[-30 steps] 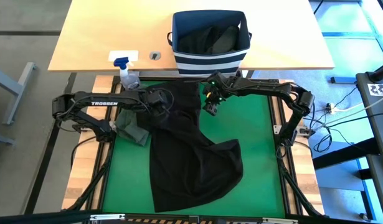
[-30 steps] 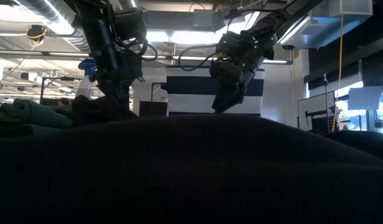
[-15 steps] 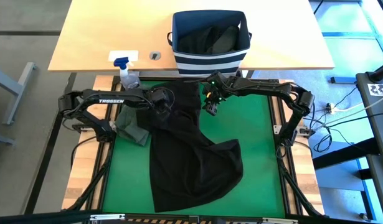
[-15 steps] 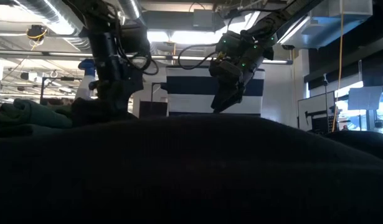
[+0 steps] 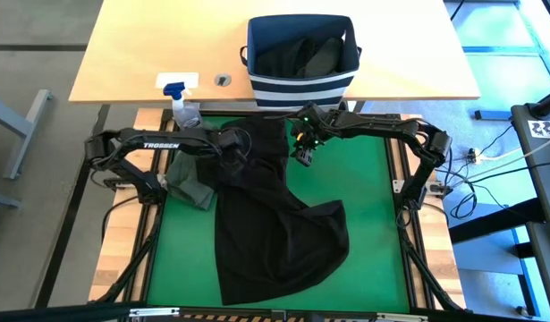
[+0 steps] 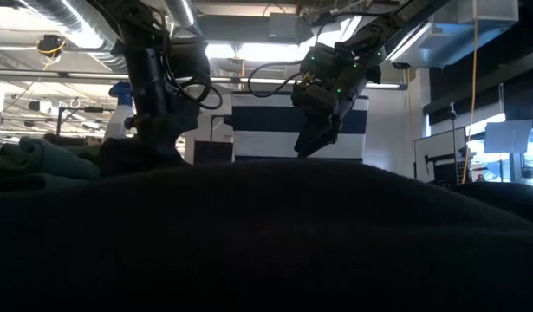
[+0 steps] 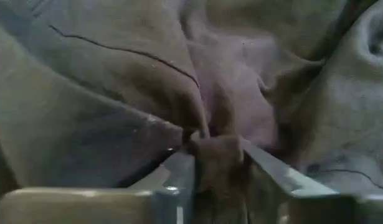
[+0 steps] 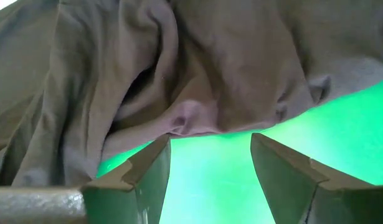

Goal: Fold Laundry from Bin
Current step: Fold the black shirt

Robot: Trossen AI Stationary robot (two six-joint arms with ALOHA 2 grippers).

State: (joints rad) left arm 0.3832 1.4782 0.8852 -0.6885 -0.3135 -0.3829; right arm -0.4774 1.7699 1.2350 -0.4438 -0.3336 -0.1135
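**Black garment spread on the mat, folding not yet begun**

High view: black garment (image 5: pixel 270 224) lies rumpled across the middle of the green mat (image 5: pixel 368 197), running from just below the bin (image 5: pixel 300 55) at upper centre down to the lower centre of the frame. The left gripper (image 5: pixel 232 146) sits on the garment's upper left edge; the right gripper (image 5: pixel 303 148) hangs over its upper right edge. A dark green garment (image 5: pixel 190 185) lies bunched at the mat's left side, partly under the left arm. The bin, on the wooden table (image 5: pixel 149 45), holds more dark cloth. A spray bottle (image 5: pixel 181 105) stands at the mat's back left corner, in front of the table's edge.

Low view: dark cloth fills the lower half of the frame. The left gripper (image 6: pixel 158 139) reaches down to the cloth at centre left, while the right gripper (image 6: pixel 311 139) hangs just above it at centre, the striped bin behind.

Left wrist view: the fingers are closed on a pinched fold of the black garment at lower centre.

Right wrist view: the fingers stand wide apart with nothing between them, the garment's hem and bare mat just ahead.

Judging by this, at least two garments are out of the bin and none looks folded; the black one needs flattening first, and the bin's contents remain.
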